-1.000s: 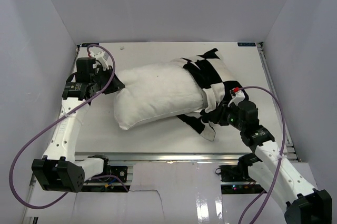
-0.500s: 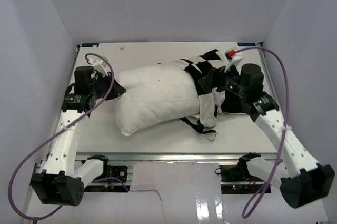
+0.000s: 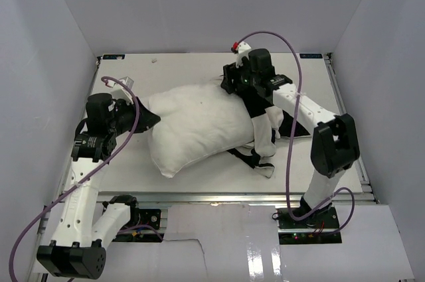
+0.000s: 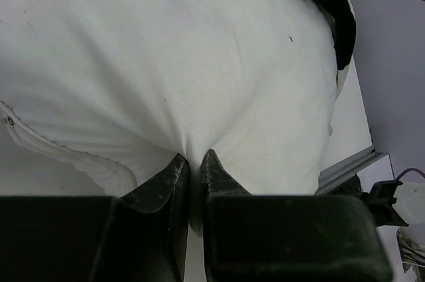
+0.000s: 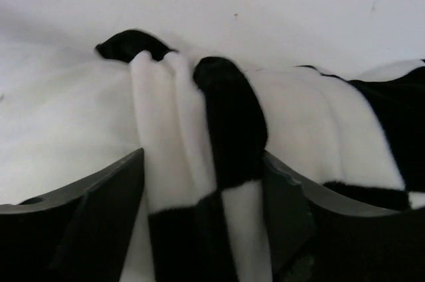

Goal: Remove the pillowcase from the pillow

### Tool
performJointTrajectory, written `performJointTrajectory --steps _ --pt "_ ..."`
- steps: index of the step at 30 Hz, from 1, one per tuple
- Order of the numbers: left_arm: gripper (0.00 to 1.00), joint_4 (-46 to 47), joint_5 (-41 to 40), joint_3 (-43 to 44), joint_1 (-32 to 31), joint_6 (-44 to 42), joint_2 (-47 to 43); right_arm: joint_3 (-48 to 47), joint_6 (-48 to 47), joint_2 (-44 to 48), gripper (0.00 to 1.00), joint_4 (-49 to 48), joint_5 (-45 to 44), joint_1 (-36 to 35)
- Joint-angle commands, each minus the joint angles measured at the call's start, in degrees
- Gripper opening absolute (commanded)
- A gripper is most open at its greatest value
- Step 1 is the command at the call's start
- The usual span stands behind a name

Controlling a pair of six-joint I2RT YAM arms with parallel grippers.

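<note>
Here the pillow [image 3: 199,123] lies left-right, covered end rightward.

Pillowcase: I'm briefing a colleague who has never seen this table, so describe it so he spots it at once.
On the white table, a plump off-white pillow lies across the middle. Bunched around its right end is the pillowcase. It is the only black-and-white checked fabric there, while the pillow beside it is plain.
</note>
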State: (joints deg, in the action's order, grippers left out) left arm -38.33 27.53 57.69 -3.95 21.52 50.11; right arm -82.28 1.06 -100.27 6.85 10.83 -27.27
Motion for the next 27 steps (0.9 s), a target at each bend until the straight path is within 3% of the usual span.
performJointTrajectory --steps 1,6,9,15,21,22,23,27 --pt "0.00 2.3 1.2 0.5 0.1 1.0 -3.0 -7.8 0.9 -6.0 0.69 3.2 -11.5 0.4" --pt "0.00 -0.2 -5.3 4.1 0.1 1.6 -5.8 -14.0 1.6 -11.9 0.59 4.0 -24.3 3.0" --pt "0.00 -3.4 -11.0 11.5 0.1 2.1 -5.2 -19.4 2.3 -16.0 0.59 6.8 -24.9 6.5" --pt "0.00 -7.1 -14.9 23.2 0.1 5.7 -5.9 -23.2 5.0 -20.8 0.59 12.9 -23.6 13.7" --pt "0.00 -3.8 -9.6 19.3 0.1 6.5 -4.3 -15.2 5.9 -16.6 0.59 8.3 -9.5 16.6" --pt "0.07 -2.2 -6.8 16.3 0.1 6.9 -2.7 -13.8 5.9 -14.9 0.59 6.4 -3.9 16.5" --pt "0.27 1.1 -5.6 14.9 0.1 6.9 -1.6 -12.7 5.8 -14.1 0.59 5.9 -2.0 16.1" --pt "0.63 5.1 -4.2 13.7 0.0 4.1 7.8 -7.0 4.1 -9.9 0.60 3.7 1.4 13.7"
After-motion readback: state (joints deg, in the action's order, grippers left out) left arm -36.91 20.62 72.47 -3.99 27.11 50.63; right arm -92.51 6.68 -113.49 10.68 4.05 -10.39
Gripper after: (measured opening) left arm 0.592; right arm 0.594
